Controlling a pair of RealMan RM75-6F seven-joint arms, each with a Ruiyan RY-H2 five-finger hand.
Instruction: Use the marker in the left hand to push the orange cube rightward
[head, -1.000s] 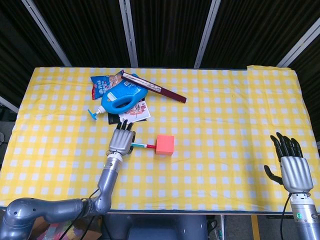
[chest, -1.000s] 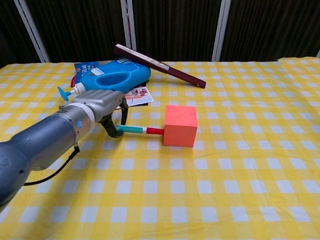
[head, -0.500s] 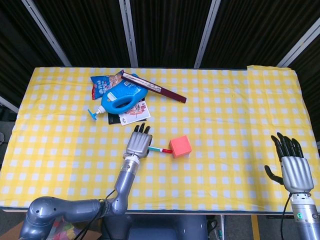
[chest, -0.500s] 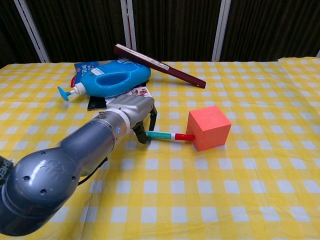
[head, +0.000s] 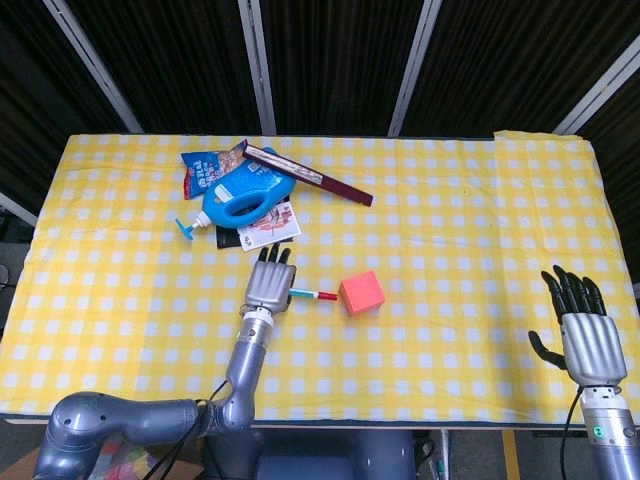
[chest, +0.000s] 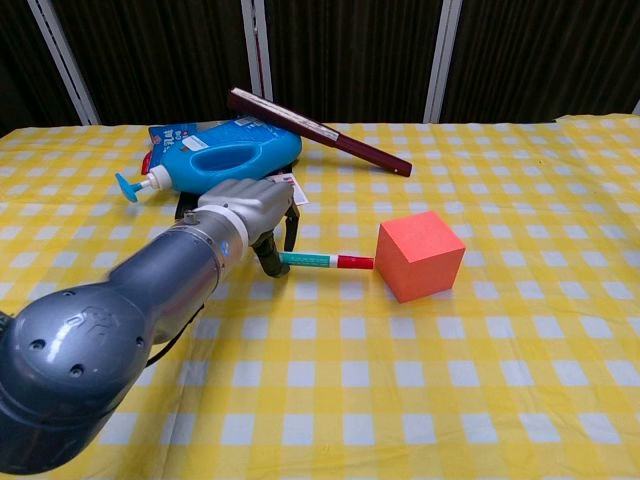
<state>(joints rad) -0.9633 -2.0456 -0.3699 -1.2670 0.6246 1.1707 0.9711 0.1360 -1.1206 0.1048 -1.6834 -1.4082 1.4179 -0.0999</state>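
Since the earlier frame the left hand (head: 268, 284) has drawn back leftward, leaving a small gap between marker tip and cube. It grips the marker (chest: 325, 261) (red end pointing right). The orange cube (head: 361, 293) sits just right of it, mid-frame. The right hand (head: 585, 340), lower right, is spread and holds nothing.

Both arms are showing smooth grey-silver casings; the left hand (head: 268, 284) and right hand (head: 585, 340) are wearing silver backs with black fingers (head: 570, 288).
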